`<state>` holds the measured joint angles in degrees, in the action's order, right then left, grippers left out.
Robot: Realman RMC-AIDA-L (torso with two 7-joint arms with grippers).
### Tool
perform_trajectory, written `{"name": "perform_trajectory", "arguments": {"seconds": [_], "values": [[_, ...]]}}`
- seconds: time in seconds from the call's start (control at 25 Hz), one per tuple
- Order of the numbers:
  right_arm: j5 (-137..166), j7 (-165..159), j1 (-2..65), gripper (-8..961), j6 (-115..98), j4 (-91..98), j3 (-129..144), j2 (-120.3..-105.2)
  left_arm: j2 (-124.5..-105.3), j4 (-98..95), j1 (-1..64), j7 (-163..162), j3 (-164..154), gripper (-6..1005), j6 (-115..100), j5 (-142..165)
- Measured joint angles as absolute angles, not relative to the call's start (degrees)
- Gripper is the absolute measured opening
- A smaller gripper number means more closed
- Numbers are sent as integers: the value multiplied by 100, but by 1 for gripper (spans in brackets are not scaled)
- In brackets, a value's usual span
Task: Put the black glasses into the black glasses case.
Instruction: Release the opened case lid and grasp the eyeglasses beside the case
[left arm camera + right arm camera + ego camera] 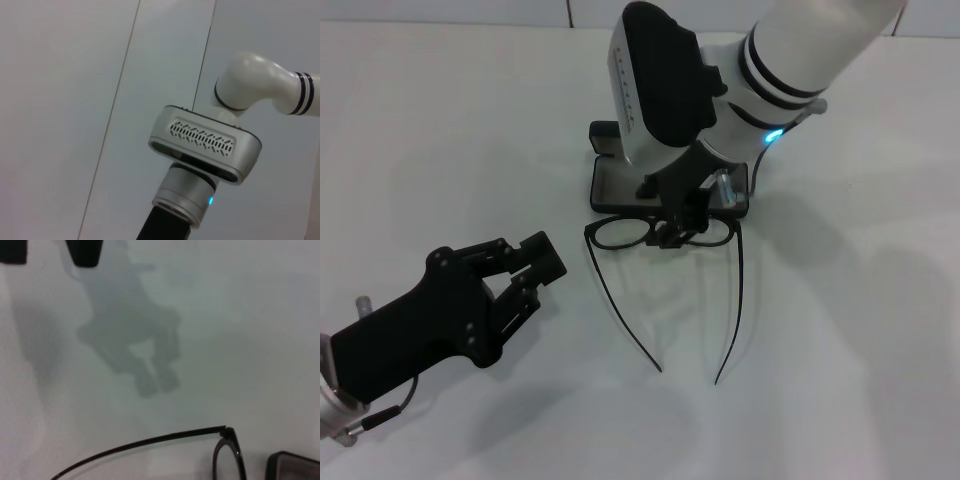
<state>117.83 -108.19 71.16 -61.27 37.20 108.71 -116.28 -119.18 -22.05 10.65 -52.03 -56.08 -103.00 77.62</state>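
Both temples trail near: with right gripper (pixel 682 226) open above black glasses (pixel 620 232) bridge, clamp it, then lift level into black glasses case (pixel 610 185) just beyond. Left gripper (pixel 525 270) parked near-left, slightly open.

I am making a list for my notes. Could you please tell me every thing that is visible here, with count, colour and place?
Glasses: one, black thin frame, on the table just in front of the case, arms unfolded and pointing toward the robot.
Glasses case: one, black with pale lining, open, behind the glasses, partly hidden by the right arm.
Table: one, white, under everything.
Left gripper: one, black, slightly open, raised at the robot's left, apart from the glasses.
Right gripper: one, black fingers above the bridge of the glasses.
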Motion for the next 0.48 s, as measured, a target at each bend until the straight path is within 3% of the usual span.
{"name": "perform_trajectory", "arguments": {"seconds": [0.48], "values": [[11498,-10785,7047,546,-5923,3564,11253,-11627,-11935,-2077,1101,-5098,-5607,186,-10292,7760]]}}
